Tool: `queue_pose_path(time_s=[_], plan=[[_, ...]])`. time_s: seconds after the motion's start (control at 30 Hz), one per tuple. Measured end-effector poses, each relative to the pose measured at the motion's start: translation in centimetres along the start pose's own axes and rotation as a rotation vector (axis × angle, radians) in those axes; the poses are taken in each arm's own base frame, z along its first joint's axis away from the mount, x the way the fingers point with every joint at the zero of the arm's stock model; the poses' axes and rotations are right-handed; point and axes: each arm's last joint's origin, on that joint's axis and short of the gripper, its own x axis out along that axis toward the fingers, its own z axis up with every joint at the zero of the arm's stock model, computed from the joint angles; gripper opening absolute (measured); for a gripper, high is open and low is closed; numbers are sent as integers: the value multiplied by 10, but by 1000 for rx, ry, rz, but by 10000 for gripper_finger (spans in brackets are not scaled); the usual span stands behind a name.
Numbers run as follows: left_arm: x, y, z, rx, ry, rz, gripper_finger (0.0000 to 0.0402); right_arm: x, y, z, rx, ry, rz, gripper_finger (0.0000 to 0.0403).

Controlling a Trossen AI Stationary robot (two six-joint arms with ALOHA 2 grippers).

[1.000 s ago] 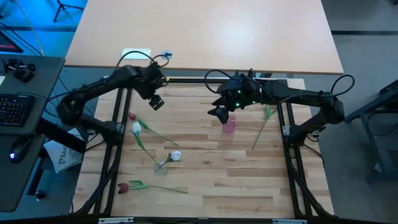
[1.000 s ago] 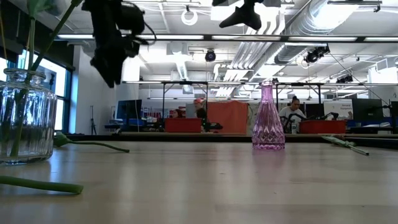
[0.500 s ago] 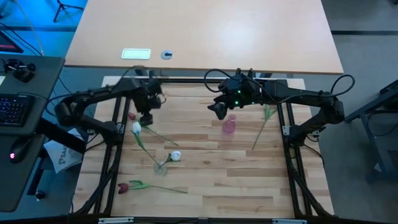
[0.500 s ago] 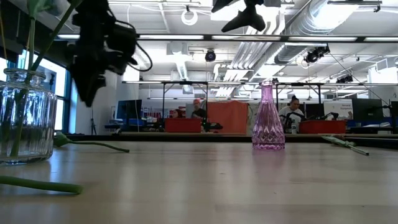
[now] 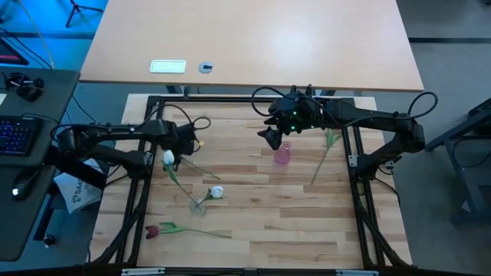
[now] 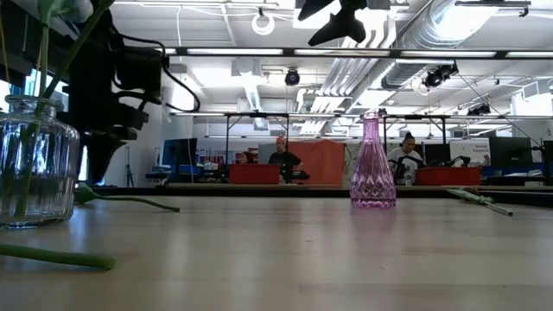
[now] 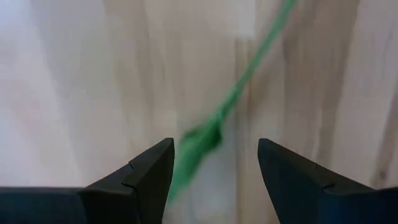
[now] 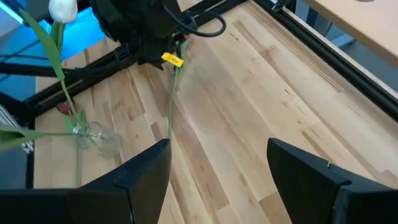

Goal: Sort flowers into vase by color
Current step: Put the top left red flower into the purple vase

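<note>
Beside clear glass vase (image 5: 199, 205), left claw (image 7: 214, 163) hung spread over thin green tulip stem (image 7: 249, 68), stem running lengthwise between fingers, lying on wooden tabletop (image 5: 261, 222); right claw (image 5: 270, 139) spread, farther off.

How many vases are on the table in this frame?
2. A pink vase stands right of centre, toward the back. A clear glass vase stands left of centre, nearer the front. Nothing suggests another one hidden behind the arms.

No legible text or numbers anywhere (yellow tag, white card unreadable)
</note>
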Motion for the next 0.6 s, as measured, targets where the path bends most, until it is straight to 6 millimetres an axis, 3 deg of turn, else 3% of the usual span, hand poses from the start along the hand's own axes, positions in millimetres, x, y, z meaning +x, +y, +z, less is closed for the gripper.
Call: queue_pose_path(time_s=[0.3,0.6], plan=[[3,0,7,99,-19,17,220,0,-1,-3,-24,28,-9,261],[26,3,19,144,37,-37,220,0,-1,-3,-21,31,-10,261]])
